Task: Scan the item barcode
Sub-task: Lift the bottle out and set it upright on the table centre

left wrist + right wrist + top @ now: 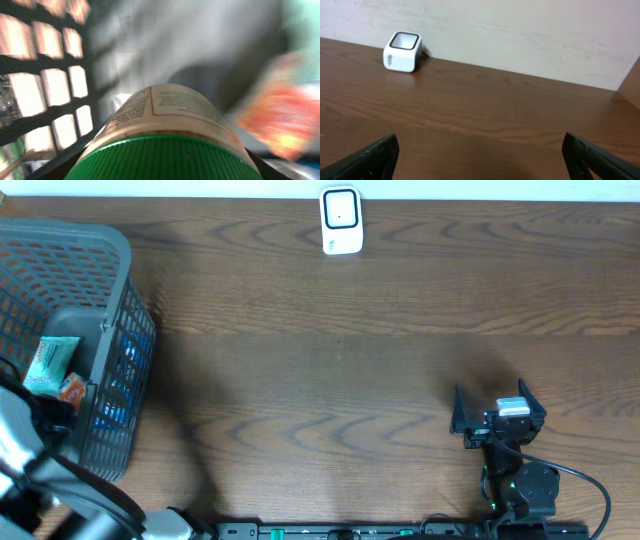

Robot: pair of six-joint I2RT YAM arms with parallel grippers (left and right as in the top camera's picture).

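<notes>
Wooden tabletop point(350, 380), one grey basket point(112, 252): the left hand point(56, 410) is down inside, mostly hidden, grip closed on something. One green-capped bottle point(167, 112) is held in its fingers, label unreadable. Right hand point(490, 395) gapes empty, one white scanner point(341, 220) well ahead of it.

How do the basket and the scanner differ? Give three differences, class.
The basket is grey mesh; the scanner is white and solid. The basket is far larger than the scanner. The basket sits at the left of the table and holds packets; the scanner stands at the far edge, holding nothing. Both rest on the wooden table.
</notes>
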